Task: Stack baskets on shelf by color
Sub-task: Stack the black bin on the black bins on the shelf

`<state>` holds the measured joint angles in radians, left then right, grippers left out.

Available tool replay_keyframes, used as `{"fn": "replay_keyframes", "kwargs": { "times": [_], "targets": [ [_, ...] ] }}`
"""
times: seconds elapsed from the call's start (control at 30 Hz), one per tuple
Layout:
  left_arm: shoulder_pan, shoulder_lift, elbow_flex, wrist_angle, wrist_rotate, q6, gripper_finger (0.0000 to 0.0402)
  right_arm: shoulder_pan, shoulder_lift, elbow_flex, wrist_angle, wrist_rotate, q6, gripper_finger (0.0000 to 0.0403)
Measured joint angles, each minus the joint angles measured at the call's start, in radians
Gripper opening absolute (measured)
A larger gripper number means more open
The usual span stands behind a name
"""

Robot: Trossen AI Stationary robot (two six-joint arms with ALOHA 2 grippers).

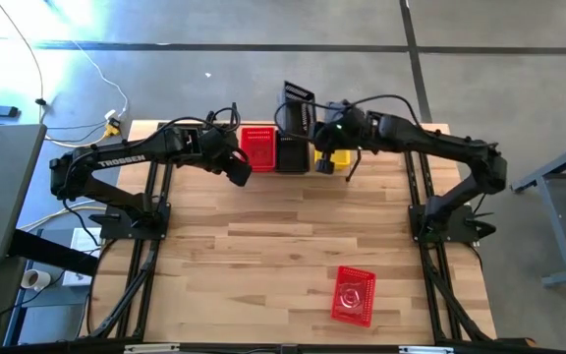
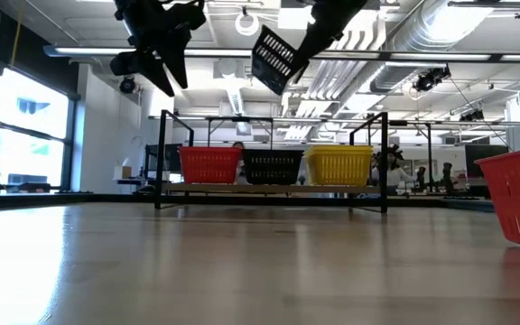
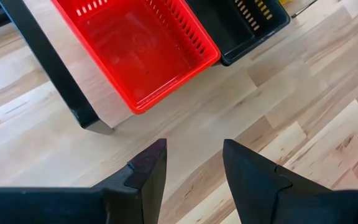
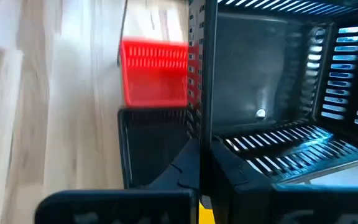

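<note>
Black is the colour in hand: the right tool (image 1: pixel 314 120) is clamped on the rim of a black basket (image 2: pixel 273 59), holding it tilted in the air above the shelf (image 2: pixel 273 189). On the shelf sit a red basket (image 2: pixel 209 165), a second black basket (image 2: pixel 273 167) and a yellow basket (image 2: pixel 338 165), side by side in that order. The step looks like stacking black on black. The next move calls for levelling the carried basket, lining it up over the middle one, then lowering it so the tapered sides nest.

The right arm reaches across from its base towards the shelf's middle, wrist raised. The left tool (image 3: pixel 191 171) hangs over the counter (image 1: pixel 263 256) just in front of the red basket, fingers apart and holding nothing. Another red basket (image 1: pixel 353 294) lies well apart, at the counter's near right.
</note>
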<state>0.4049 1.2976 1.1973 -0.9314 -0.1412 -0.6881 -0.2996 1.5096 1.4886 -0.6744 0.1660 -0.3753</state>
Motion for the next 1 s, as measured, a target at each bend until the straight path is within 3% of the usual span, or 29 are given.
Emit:
{"fn": "replay_keyframes", "kwargs": {
  "times": [0.3,0.7,1.0],
  "targets": [
    [0.000,0.006,-0.001,0.000,-0.004,-0.008,0.0147,0.013,0.185,0.199,-0.291,0.027,0.061,0.0000],
    [0.000,0.006,-0.001,0.000,-0.004,-0.008,0.0147,0.119,0.315,0.200,-0.361,0.084,0.039,0.0000],
    [0.000,0.006,-0.001,0.000,0.010,0.010,0.0147,0.108,0.389,0.199,-0.364,0.115,0.088,0.0000]
  ]
}}
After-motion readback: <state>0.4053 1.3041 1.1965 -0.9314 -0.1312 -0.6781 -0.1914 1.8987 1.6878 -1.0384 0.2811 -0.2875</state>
